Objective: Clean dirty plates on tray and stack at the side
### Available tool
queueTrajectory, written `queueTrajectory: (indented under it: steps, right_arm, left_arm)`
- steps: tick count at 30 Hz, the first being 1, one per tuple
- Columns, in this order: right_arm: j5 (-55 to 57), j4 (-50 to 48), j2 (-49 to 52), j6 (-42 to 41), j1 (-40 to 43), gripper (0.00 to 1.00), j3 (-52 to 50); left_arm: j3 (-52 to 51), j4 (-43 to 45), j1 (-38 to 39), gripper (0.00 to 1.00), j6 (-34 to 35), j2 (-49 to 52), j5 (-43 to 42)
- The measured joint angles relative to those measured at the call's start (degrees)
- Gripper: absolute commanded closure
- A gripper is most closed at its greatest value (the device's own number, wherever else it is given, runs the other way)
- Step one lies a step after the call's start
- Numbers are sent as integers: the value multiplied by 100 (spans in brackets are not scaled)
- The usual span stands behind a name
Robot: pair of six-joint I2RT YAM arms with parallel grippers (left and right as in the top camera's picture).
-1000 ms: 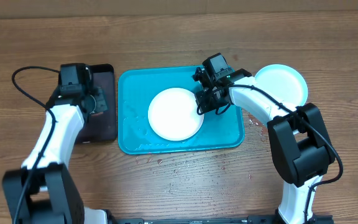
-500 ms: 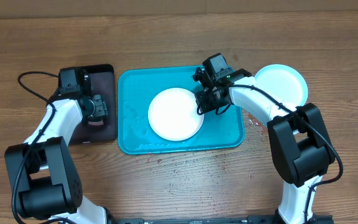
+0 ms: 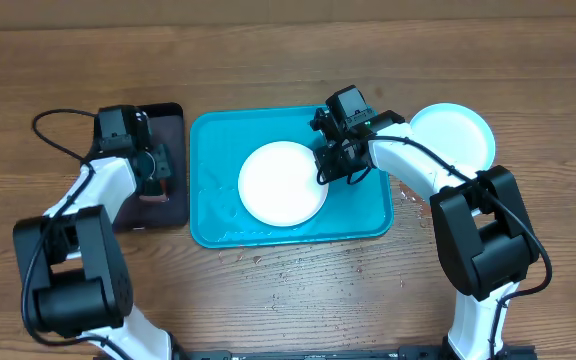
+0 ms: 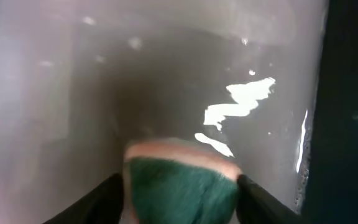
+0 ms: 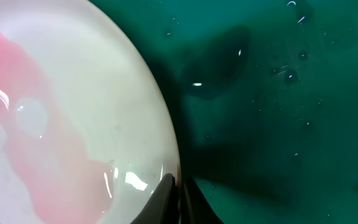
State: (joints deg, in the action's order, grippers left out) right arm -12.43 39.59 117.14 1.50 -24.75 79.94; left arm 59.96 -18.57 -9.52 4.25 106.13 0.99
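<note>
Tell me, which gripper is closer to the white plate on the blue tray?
Right. The right gripper pinches the rim of the white plate; the left gripper is off over the black tray, a sponge between its fingers.

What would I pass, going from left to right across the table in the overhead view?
Black tray → turquoise tray with a white plate lying in it → right claw at that plate's right edge → pale plate on the bare wood beyond the tray.

The left gripper (image 4: 179, 186) is closing on a sponge (image 4: 166, 202) between its fingers. The right gripper (image 5: 180, 198) is pinched tight, pointing downward.
</note>
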Motion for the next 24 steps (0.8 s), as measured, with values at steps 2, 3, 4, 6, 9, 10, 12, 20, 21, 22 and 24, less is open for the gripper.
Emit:
queueTrajectory:
  steps: [2,3,4,6,9,10,12,20,21,22,24]
  right_arm:
    - [0,0,0,0,0,94,0]
    - [-2,4,0,-2,0,94,0]
    - [0,13,0,0,0,94,0]
    - [0,13,0,0,0,94,0]
    - [0,35,0,0,0,94,0]
    - [0,39,-2,-2,0,94,0]
    - [0,57,-9,0,0,94,0]
    - [0,74,-11,-2,0,94,0]
    - [2,76,-11,-2,0,94,0]
    - [0,76,-11,0,0,94,0]
    - [0,74,-11,-2,0,94,0]
  left_arm:
    - [0,37,0,70,9,87,-22]
    - [2,59,0,84,20,87,-57]
    - [2,66,-2,96,13,87,-57]
    - [2,96,0,96,-13,90,-63]
    - [4,103,0,96,-20,90,-72]
    - [9,85,0,96,-17,90,-50]
    - [48,-9,0,96,-17,90,13]
    - [232,-560,0,23,-15,61,160]
    - [234,-647,0,23,-15,59,157]
    - [238,-776,0,24,-15,52,155]
    - [243,-1010,0,25,-11,50,133]
